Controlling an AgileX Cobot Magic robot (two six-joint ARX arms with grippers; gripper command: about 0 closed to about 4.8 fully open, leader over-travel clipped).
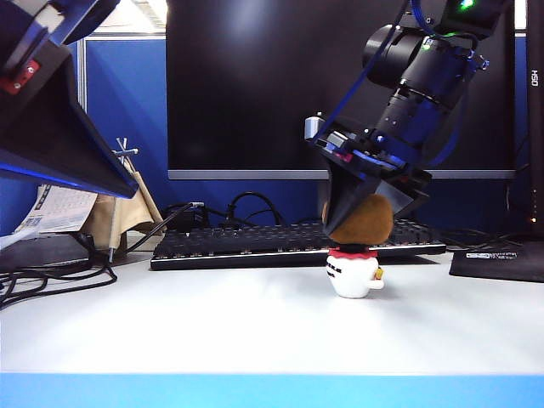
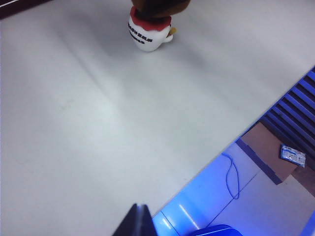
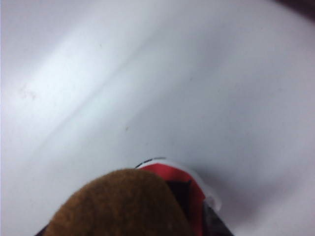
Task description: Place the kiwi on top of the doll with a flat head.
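The kiwi (image 1: 364, 218) sits on the doll (image 1: 353, 272), hiding its cap. The right gripper (image 1: 361, 208) is around the kiwi, but does not grip it yet. The left gripper (image 2: 135, 223) hangs high, mostly cut off, its fingers hard to read.

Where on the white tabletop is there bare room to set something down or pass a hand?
Free: the white tabletop between black keyboard and blue front edge, left of the small white doll with red band. Crowded: around the doll, where the right gripper stands over the fuzzy brown kiwi on it. The left gripper hangs high at left.
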